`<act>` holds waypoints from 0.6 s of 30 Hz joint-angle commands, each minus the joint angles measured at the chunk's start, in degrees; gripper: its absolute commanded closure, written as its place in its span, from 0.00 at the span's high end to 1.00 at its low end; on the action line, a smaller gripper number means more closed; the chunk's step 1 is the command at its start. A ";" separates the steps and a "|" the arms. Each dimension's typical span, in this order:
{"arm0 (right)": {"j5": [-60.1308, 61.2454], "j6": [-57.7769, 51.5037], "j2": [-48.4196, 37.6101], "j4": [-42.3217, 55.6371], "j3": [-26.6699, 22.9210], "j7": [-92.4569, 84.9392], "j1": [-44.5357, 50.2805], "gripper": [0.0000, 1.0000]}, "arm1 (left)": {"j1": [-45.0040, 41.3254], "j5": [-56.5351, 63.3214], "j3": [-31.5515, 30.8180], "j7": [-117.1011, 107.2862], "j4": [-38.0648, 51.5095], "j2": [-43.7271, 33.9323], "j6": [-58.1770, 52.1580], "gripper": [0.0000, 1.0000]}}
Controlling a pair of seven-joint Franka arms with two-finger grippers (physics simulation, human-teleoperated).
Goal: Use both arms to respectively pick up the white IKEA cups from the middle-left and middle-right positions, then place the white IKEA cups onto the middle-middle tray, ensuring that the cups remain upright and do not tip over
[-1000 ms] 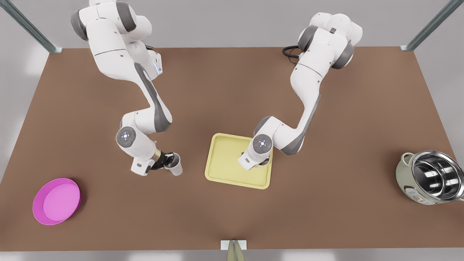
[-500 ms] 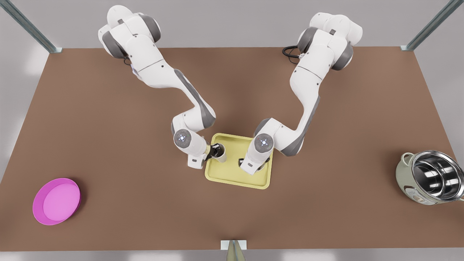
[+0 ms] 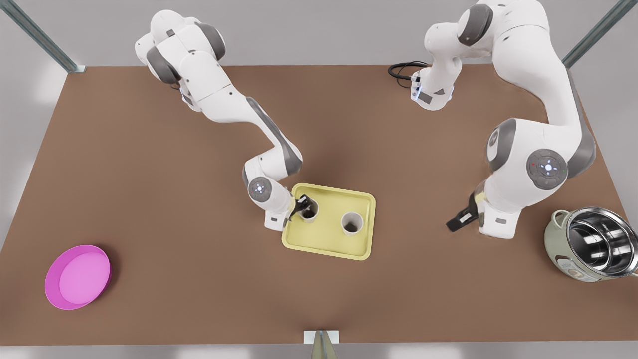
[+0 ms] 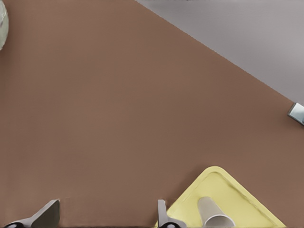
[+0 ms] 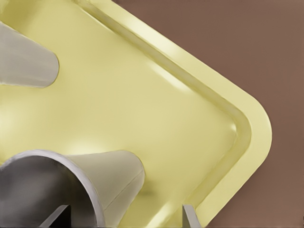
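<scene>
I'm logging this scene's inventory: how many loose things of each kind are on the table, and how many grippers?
White cups: 2, both upright on the tray
Yellow tray: 1
Pink bowl: 1
Steel pot: 1
Grippers: 2, right gripper at the front view's left cup, left gripper between tray and pot, both open
Total: 7

The counter [image 3: 149, 199] is plain matte brown, with pale grey beyond it. The tray [image 3: 324, 242] is a soft pale yellow with no pattern, and its rim catches lighter glints. One cup [image 3: 352, 223] and the other cup [image 3: 310, 214] are plain white — dark inside. The left arm [image 3: 538, 169] and the right arm [image 3: 224, 104] are white with grey joint panels. The left tool [image 3: 456, 223] and the right tool [image 3: 300, 205] are black. The bowl [image 3: 77, 276] is magenta-pink, lighter inside. The pot [image 3: 558, 244] is greyish cream outside — shiny steel within.
</scene>
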 commanded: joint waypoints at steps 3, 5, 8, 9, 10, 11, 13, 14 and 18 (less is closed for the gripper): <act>1.35 -4.97 -3.42 -0.76 -0.15 -2.52 -1.37 1.00 | -0.93 -0.45 2.85 32.74 -8.66 -9.65 -11.43 1.00; 1.35 -16.30 -8.08 -0.67 -0.15 -2.52 -5.15 1.00 | -1.02 -0.63 2.85 32.65 -8.75 -8.77 -11.43 1.00; -0.14 -38.36 -14.94 2.05 -1.90 -1.46 -13.41 1.00 | -1.11 -3.18 1.79 33.09 -8.84 -8.86 -12.13 1.00; -9.96 -40.65 -14.94 1.96 -4.19 2.38 -13.15 1.00 | -1.11 -3.09 1.61 33.09 -8.75 -8.77 -11.61 1.00; -19.03 -41.62 -14.06 1.96 -4.19 10.14 -13.42 1.00 | -1.28 -3.27 1.44 33.09 -8.75 -8.86 -12.04 1.00; -23.70 -43.64 -13.01 2.23 -4.45 10.14 -15.61 1.00 | -1.28 -3.53 1.18 32.91 -8.75 -8.77 -11.96 1.00; -21.25 -48.20 -14.15 9.50 -8.84 11.99 -17.01 1.00 | -1.10 -4.23 1.09 32.83 -8.84 -8.33 -11.96 1.00; -22.03 -53.13 -15.72 14.44 -8.50 12.07 -19.65 1.00 | -1.11 -4.41 1.09 32.82 -8.84 -7.98 -11.96 1.00; -24.85 -50.06 -35.24 1.97 -2.70 12.51 -26.60 1.00 | -0.14 -6.61 1.18 32.82 -8.75 -7.71 -11.96 1.00</act>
